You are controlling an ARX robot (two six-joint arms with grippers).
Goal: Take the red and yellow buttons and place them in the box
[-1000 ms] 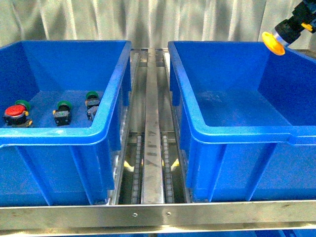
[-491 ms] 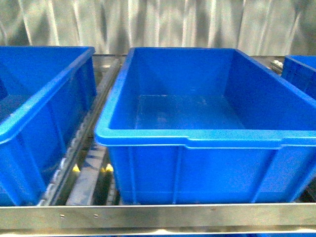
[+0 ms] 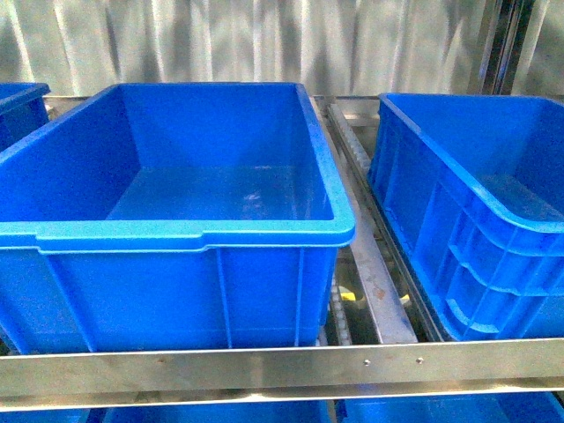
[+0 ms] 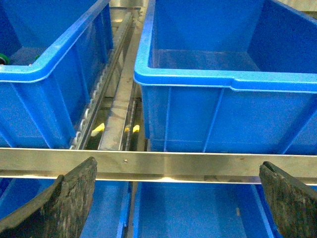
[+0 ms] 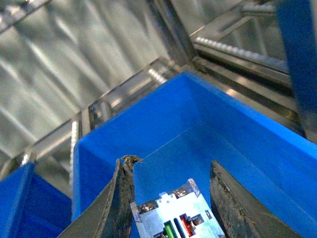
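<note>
My right gripper is shut on the yellow button. Only the button's pale blocky body with green and red terminals shows between the fingers; its yellow cap is hidden. It hangs above the inside of a blue box. My left gripper is open and empty, low in front of the steel rail, facing two blue boxes. In the front view an empty blue box fills the centre left; neither arm shows there. No red button is in view.
A second blue crate stands at the right of the front view, with a roller track between the crates. A third crate's corner shows at far left. A green cap peeks from the left crate. Lower crates sit under the rail.
The front view has swung to the right: the crate holding the buttons and my right gripper with the yellow cap have left the picture, and the empty crate has slid leftward.
</note>
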